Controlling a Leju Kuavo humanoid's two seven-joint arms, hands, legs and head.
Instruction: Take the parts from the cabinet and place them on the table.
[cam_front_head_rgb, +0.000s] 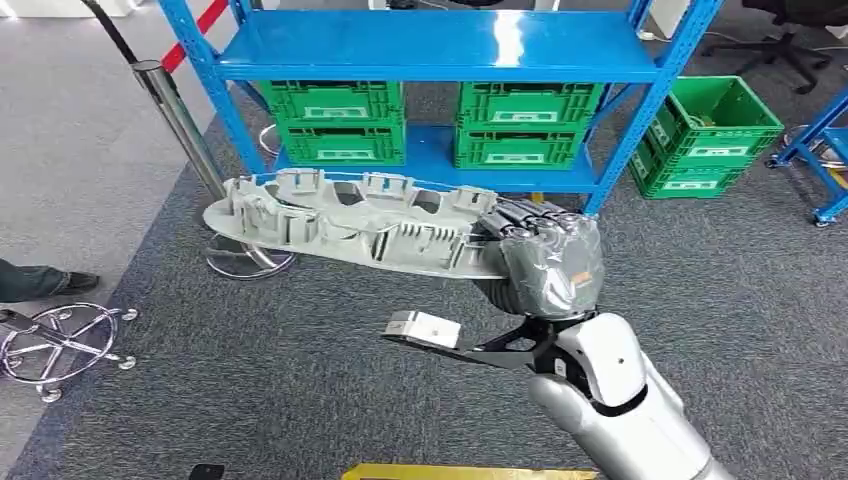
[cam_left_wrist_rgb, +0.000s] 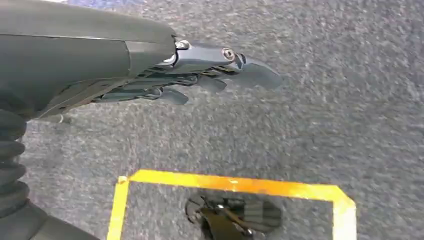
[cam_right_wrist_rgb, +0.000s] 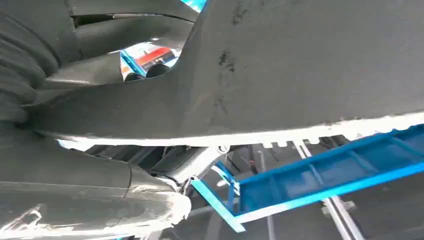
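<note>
A long grey ribbed plastic part (cam_front_head_rgb: 350, 222) hangs level in the air in front of the blue shelf rack (cam_front_head_rgb: 440, 45). My right hand (cam_front_head_rgb: 545, 262) grips its right end, fingers wrapped over the edge. In the right wrist view the part's dark smooth underside (cam_right_wrist_rgb: 310, 70) lies close over my right hand (cam_right_wrist_rgb: 85, 190), whose thumb presses beneath it. My left hand (cam_left_wrist_rgb: 200, 70) hangs over the grey carpet with its fingers loosely apart and nothing in it.
Green crates (cam_front_head_rgb: 338, 120) sit on the rack's low shelf, another crate (cam_front_head_rgb: 705, 135) on the floor at right. A steel stanchion (cam_front_head_rgb: 180, 125) with a round base stands at left. A chair base (cam_front_head_rgb: 60, 340) and a person's shoe (cam_front_head_rgb: 40, 282) lie far left. Yellow floor tape (cam_left_wrist_rgb: 235, 184) marks the carpet.
</note>
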